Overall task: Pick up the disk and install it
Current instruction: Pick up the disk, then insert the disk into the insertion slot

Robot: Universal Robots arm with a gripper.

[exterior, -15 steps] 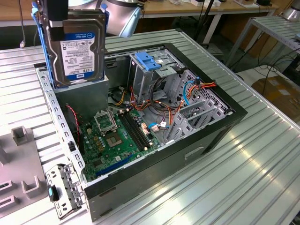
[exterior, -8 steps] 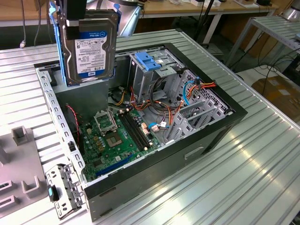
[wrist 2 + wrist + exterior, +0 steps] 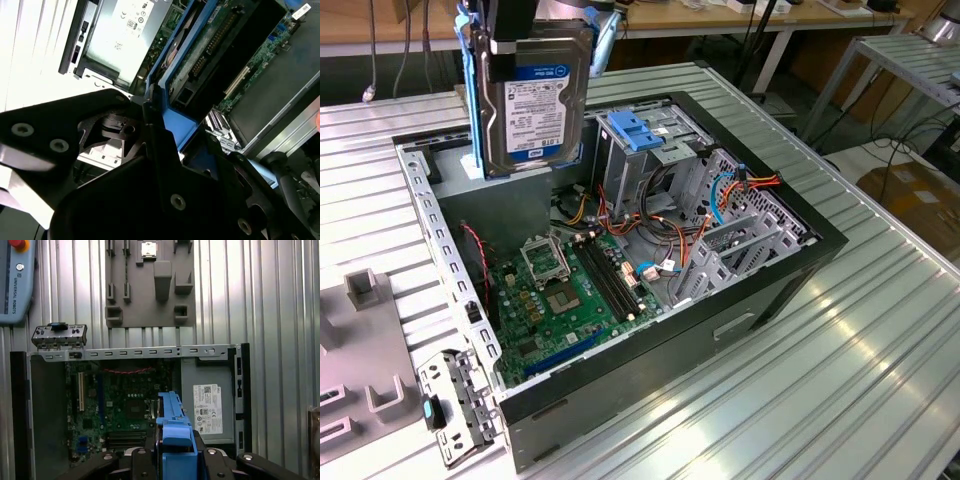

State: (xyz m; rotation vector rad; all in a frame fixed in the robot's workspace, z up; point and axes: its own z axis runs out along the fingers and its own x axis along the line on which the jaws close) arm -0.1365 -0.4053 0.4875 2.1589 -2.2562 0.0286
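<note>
Exterior view — gripper [image 3: 512, 45] clamps the disk [image 3: 535, 110] upright, lower edge above the open case [image 3: 740, 320].

The exterior view looks down at a slant on the open computer case [image 3: 660, 350] from above one of its corners. It stands far enough back to take in the whole case and the ribbed table [image 3: 840, 380] around it. The first wrist view hangs above the case, facing straight down into it, with the grey fixture plate [image 3: 145, 295] beyond the case's wall. The second wrist view sits closer, angled across the case's interior. All three share the disk [image 3: 535, 95] over the case and the motherboard [image 3: 560, 290] inside it.
</note>
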